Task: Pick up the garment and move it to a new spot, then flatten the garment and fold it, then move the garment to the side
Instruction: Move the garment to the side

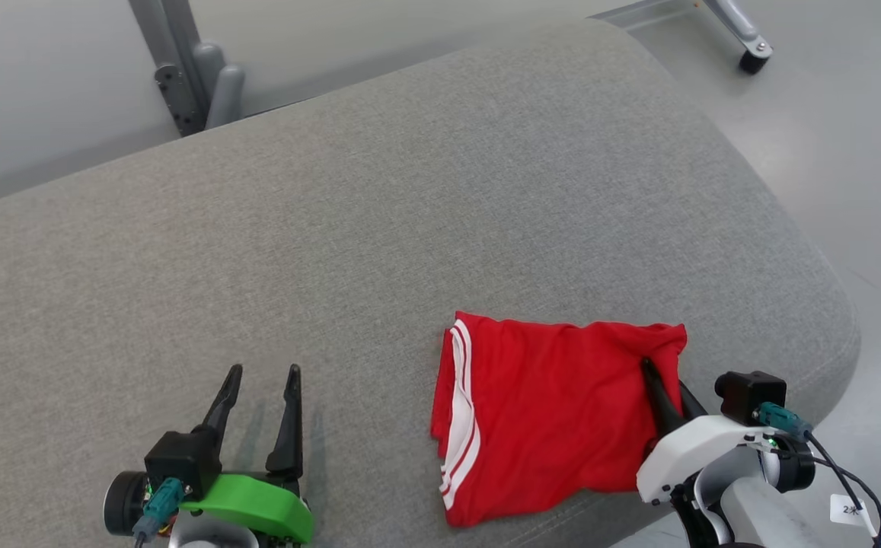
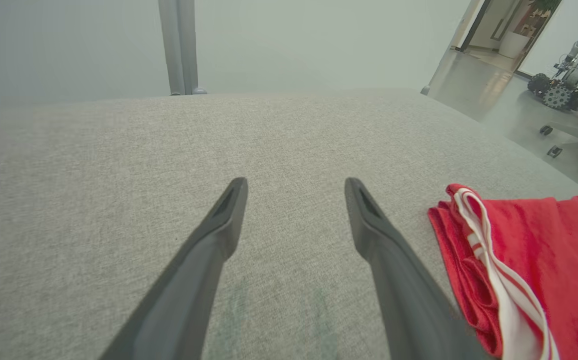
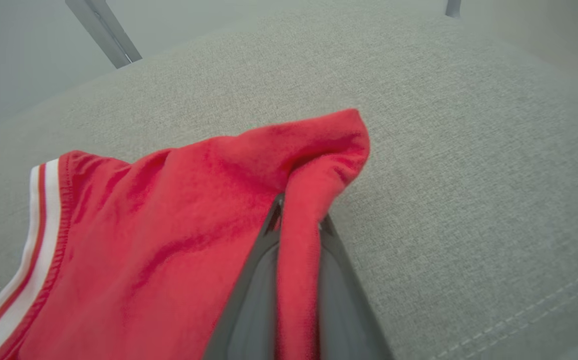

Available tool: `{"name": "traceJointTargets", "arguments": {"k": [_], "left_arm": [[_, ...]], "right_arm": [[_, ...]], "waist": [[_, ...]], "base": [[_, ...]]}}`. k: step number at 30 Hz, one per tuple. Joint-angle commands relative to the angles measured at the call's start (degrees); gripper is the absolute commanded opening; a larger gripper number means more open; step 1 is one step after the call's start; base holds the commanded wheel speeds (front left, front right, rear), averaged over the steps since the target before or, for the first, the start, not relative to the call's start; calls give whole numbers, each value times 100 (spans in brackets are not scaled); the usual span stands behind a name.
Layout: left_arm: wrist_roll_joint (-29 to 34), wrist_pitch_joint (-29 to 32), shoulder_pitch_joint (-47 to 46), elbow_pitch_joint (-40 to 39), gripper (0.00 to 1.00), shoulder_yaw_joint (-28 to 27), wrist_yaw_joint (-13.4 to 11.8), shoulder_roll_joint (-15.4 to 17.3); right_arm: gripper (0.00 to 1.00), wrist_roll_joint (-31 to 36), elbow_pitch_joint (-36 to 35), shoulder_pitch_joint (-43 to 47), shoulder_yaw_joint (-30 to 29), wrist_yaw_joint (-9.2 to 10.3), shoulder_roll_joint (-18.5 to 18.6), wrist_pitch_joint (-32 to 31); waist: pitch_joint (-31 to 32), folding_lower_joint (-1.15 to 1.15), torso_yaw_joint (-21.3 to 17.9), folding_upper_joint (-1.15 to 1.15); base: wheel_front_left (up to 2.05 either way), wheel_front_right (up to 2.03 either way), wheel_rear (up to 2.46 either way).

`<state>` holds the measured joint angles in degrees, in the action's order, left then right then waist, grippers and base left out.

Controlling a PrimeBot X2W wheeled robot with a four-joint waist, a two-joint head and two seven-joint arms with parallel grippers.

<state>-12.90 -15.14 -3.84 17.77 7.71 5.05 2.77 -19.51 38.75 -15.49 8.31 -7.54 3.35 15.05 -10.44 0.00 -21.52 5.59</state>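
Lower right, right gripper (image 1: 665,378) pinched the folded red garment (image 1: 554,411) by a corner; left gripper (image 1: 263,373) gaped empty. Dragging low would keep folds intact.

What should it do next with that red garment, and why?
Probably raise the right gripper a little and begin drawing the red garment sideways. Its fingers are shut on a fold at the garment's right edge, the garment looks folded on the grey cushion, and the left gripper hangs open, apart from it.
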Motion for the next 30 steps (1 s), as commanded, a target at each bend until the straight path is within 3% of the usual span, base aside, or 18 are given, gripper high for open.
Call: {"name": "traceJointTargets", "arguments": {"k": [1,9,15,17,21,23,30], "left_arm": [[70,4,-58,7,100,9,33,26],[371,4,-318,-23,100,-68,78,25],[731,4,-676,-175,100,-170,127,34],[854,4,-874,-284,100,-176,153,34],[958,4,-1046,-418,100,-200,179,39],[969,4,-1076,-448,100,-208,185,42],[1115,4,-1136,-600,100,-209,198,77]], "right_arm": [[0,-35,-36,-34,31,12,-3,12],[0,18,-158,-616,67,12,88,13],[0,291,-63,-1583,-335,12,310,13],[0,519,107,-2127,-689,12,512,13],[0,910,531,-2772,-1337,12,833,13],[0,1066,628,-2910,-1505,12,949,13],[0,2053,1184,-3339,-3000,12,1660,13]], "waist": [[-179,0,-149,-1],[-744,0,514,-1],[-1479,0,1197,-1],[-1828,0,1536,-1],[-2146,0,1849,-1],[-2200,0,1901,-1],[-2299,0,2093,-1]], "base": [[0,0,0],[0,0,0],[0,0,0],[0,0,0],[0,0,0],[0,0,0],[0,0,0]]}}
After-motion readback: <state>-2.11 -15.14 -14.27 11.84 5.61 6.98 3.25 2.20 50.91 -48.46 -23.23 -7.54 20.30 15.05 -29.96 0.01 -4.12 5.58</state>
